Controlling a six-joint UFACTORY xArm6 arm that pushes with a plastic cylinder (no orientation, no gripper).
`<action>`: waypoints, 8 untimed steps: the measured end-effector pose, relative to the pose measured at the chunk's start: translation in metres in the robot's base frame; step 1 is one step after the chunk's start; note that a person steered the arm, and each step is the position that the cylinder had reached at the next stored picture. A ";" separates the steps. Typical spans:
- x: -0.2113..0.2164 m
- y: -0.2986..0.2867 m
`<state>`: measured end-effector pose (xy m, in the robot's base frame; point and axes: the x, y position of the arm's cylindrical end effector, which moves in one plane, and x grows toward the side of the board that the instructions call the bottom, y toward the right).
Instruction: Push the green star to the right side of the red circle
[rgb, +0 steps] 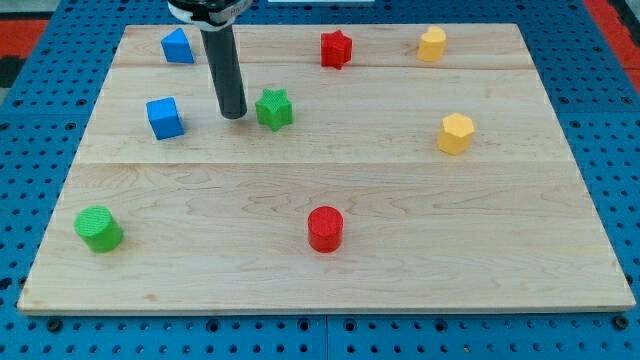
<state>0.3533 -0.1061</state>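
My tip (234, 115) just left of green star (273, 108); red circle (325, 228) well below. No fingers on this rod.

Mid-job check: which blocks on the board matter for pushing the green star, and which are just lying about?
Part of the job:
green star
red circle
my tip, just at the star's left in the view

Lying about:
red star
green circle
blue cube
blue block at the view's top left
yellow hexagon
yellow block at the top
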 end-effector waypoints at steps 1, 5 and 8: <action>-0.013 0.043; 0.064 0.095; 0.076 0.192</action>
<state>0.4296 0.0862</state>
